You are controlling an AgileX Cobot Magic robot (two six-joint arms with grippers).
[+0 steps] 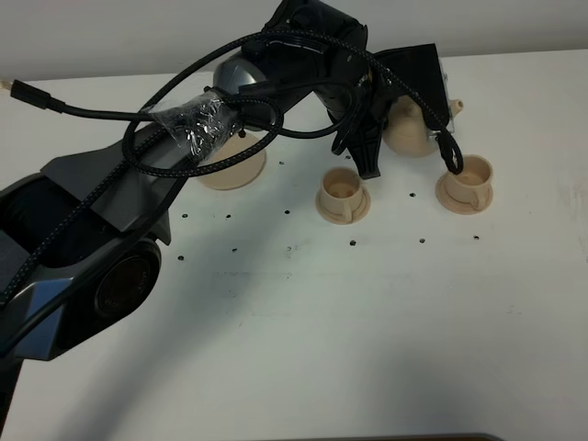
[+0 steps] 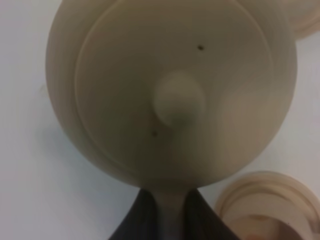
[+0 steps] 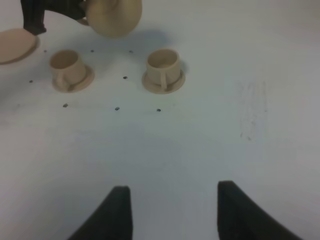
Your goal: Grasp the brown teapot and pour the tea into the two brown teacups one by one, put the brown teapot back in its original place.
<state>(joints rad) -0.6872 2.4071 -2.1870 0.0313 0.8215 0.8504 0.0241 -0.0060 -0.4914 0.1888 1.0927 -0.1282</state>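
Observation:
My left gripper (image 1: 388, 115) is shut on the loop handle of the brown teapot (image 1: 410, 130). It holds the teapot off the table, behind and between the two brown teacups, with the spout toward the right one. The left wrist view shows the teapot's lid and knob (image 2: 179, 102) with the handle between my gripper's (image 2: 170, 222) fingers. One teacup (image 1: 343, 195) stands in the middle and the other (image 1: 466, 181) to its right, each on a small saucer. The wide round saucer (image 1: 230, 167) lies bare at the left. My right gripper (image 3: 172, 210) is open and empty over bare table, with the cups (image 3: 67, 68) (image 3: 162, 68) ahead of it.
The left arm and its cables (image 1: 184, 129) stretch across the left and back of the white table (image 1: 367, 322). Small dark dots (image 1: 352, 243) mark the tabletop in front of the cups. One cup's rim (image 2: 270, 210) shows beside the teapot in the left wrist view.

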